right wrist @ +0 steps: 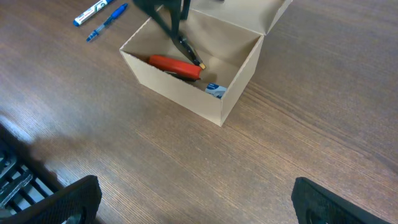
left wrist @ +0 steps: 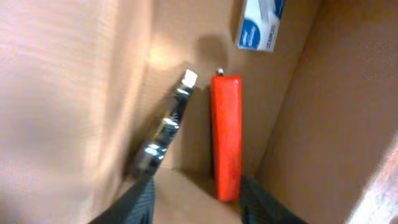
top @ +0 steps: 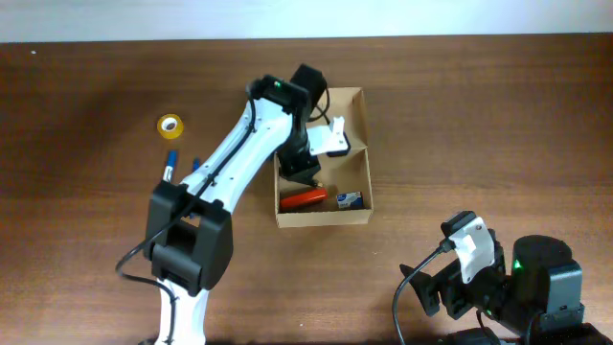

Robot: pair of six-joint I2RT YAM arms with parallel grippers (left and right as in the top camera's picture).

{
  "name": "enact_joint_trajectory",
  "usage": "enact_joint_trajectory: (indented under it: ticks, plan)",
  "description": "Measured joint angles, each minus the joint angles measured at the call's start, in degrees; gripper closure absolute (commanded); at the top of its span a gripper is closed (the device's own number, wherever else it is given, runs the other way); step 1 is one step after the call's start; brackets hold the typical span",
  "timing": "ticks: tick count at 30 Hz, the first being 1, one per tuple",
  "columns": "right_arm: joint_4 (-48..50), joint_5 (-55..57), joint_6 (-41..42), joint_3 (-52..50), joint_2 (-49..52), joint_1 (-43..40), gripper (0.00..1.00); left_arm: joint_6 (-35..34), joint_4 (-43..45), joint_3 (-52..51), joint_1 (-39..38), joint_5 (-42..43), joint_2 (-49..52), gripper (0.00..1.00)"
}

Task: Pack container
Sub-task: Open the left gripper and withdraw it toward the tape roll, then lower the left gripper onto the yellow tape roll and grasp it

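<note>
Left gripper [left wrist: 196, 183], fingers [left wrist: 140, 202] apart, hung inside the container [top: 321, 218] near the table's [top: 479, 115] far edge; right gripper [right wrist: 196, 194] gaped at the near-right corner.

I see a yellow tape roll [top: 170, 126] far left on the table [top: 479, 125], a marker [right wrist: 96, 11] and pen [right wrist: 107, 22] just nearer.

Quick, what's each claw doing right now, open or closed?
Left claw: open, down inside the box, gripping nothing.
Right claw: open, empty.

Tan cardboard container [top: 356, 213], upright on the table, hinged lid flap open, several small items lying inside
</note>
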Motion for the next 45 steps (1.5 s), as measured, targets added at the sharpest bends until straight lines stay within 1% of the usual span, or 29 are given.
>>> enact_joint_trajectory:
  ticks: [5,11,14,17,18,21,24,26,27,28,32,36,41,43,45]
  plan:
    - [0.0,0.0,0.0,0.0,0.0,0.0,0.01,-0.4,-1.0,4.1,0.0,-0.1,-3.4,0.77]
    - [0.0,0.0,0.0,0.0,0.0,0.0,0.01,-0.4,0.4,5.4,2.2,-2.4,-13.3,0.78]
    - [0.0,0.0,0.0,0.0,0.0,0.0,0.01,-0.9,0.5,5.9,6.7,-3.0,-17.1,0.77]
    - [0.0,0.0,0.0,0.0,0.0,0.0,0.01,-2.9,0.7,6.3,12.9,-3.6,-18.4,0.76]
    - [0.0,0.0,0.0,0.0,0.0,0.0,0.01,-3.7,0.8,6.3,15.0,-3.7,-18.4,0.72]
    - [0.0,0.0,0.0,0.0,0.0,0.0,0.01,-6.3,0.9,6.3,22.0,-4.0,-17.6,0.70]
    - [0.0,0.0,0.0,0.0,0.0,0.0,0.01,-8.1,1.0,6.3,27.5,-4.3,-16.7,0.64]
    - [0.0,0.0,0.0,0.0,0.0,0.0,0.01,-8.9,1.3,6.3,29.9,-4.3,-16.0,0.51]
    - [0.0,0.0,0.0,0.0,0.0,0.0,0.01,-9.2,1.3,6.3,31.0,-4.3,-15.4,0.47]
    - [0.0,0.0,0.0,0.0,0.0,0.0,0.01,-9.8,1.3,6.3,31.9,-4.3,-14.8,0.46]
    - [0.0,0.0,0.0,0.0,0.0,0.0,0.01,-10.3,1.8,6.3,34.6,-4.3,-10.6,0.43]
    - [0.0,0.0,0.0,0.0,0.0,0.0,0.01,-10.7,3.1,6.3,35.7,-4.0,-5.0,0.26]
    - [0.0,0.0,0.0,0.0,0.0,0.0,0.01,-11.8,8.3,6.3,36.5,-3.0,0.8,0.13]
    - [0.0,0.0,0.0,0.0,0.0,0.0,0.01,-12.1,10.2,6.3,36.8,-3.0,2.4,0.03]
    - [0.0,0.0,0.0,0.0,0.0,0.0,0.01,-13.4,12.2,6.3,37.0,-3.3,3.8,0.00]
